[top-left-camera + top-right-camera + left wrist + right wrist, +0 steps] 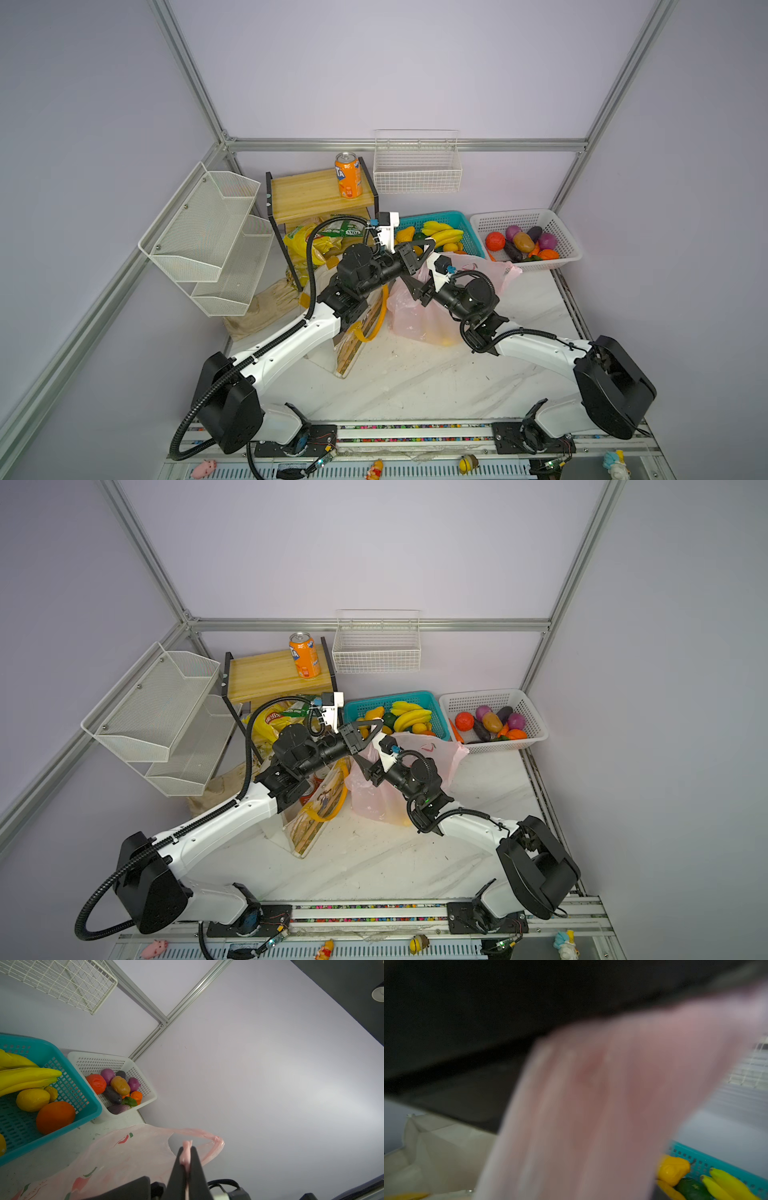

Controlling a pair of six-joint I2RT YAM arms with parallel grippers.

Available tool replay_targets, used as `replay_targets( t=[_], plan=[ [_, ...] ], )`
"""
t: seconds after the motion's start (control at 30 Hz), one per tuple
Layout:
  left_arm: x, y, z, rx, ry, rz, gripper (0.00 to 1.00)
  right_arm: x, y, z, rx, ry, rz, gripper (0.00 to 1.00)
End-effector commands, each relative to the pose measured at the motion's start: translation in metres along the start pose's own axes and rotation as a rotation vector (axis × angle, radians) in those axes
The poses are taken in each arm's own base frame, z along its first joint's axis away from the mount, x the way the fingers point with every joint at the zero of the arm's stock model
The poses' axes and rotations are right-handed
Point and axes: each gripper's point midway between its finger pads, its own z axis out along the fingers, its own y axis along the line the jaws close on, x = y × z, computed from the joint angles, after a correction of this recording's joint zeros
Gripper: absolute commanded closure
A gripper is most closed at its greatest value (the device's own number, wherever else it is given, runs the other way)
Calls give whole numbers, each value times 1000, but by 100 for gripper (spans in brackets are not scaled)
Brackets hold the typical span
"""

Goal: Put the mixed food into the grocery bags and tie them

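Canvas tote (351, 353) with yellow handles lies under the left arm, to the left of the left tool (187, 1149). That tool is clamped on a twisted handle of the pink apple-print bag (128, 1159). The right tool (415, 291) is against the bag's film just beside it; its jaws are partly open, though I cannot tell whether they are moving. A yellow fruit (444, 340) shows through the bag below the right tool.

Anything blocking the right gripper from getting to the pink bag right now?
Nothing visible does. The right gripper is right at the pink bag, close to the left gripper, which is shut on a bag handle. The right wrist view is filled with blurred pink plastic close up.
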Motion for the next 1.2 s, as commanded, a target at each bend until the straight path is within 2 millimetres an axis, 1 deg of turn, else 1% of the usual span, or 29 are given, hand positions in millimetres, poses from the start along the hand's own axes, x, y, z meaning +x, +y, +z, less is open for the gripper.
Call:
replay_targets(
  t=[0.0, 0.03, 0.13, 0.2, 0.3, 0.37, 0.43, 0.47, 0.5, 0.53, 0.63, 0.77, 0.9, 1.0, 1.07, 1.1, 1.17],
  plan=[
    [-11, -12, -9, 38, -46, 6, 100, -5, 3, -3, -24, -49, 0, 54],
    [-12, -10, -10, 32, -52, 4, 100, 2, 2, -7, -17, -41, 10, 59],
    [-17, -6, -13, 19, -69, 0, 100, 18, 0, -17, 6, -13, 29, 67],
    [-19, -4, -14, 17, -73, 0, 100, 25, -2, -20, 26, 4, 41, 69],
    [-21, -1, -14, 15, -71, 3, 100, 27, -11, -23, 80, 27, 48, 68],
    [-21, 1, -13, 16, -64, 9, 100, 25, -19, -22, 124, 53, 53, 58],
    [-20, 3, -11, 16, -56, 10, 100, 20, -26, -21, 165, 81, 54, 39],
    [-21, 4, -11, 17, -56, 14, 100, 16, -30, -22, 186, 90, 54, 31],
    [-22, 6, -11, 14, -55, 16, 100, 19, -33, -22, 206, 122, 56, 26],
    [-22, 8, -12, 9, -56, 19, 100, 4, -36, -25, 226, 114, 51, 23],
    [-27, 14, -14, -10, -63, 35, 100, -7, -42, -33, 268, 171, 45, 19],
    [-34, 24, -15, -54, -65, 68, 100, -28, -38, -42, 260, 240, 39, 14],
    [-40, 37, -17, -102, -65, 86, 100, -59, -35, -51, 249, 273, 29, 12],
    [-45, 42, -21, -117, -73, 93, 100, -80, -32, -53, 231, 285, 45, 12],
    [-49, 43, -23, -126, -79, 101, 100, -85, -32, -55, 234, 308, 45, 11],
    [-50, 43, -24, -132, -79, 104, 100, -85, -32, -56, 236, 319, 45, 11],
    [-53, 45, -25, -139, -81, 109, 100, -77, -31, -56, 232, 351, 42, 11]
  ],
)
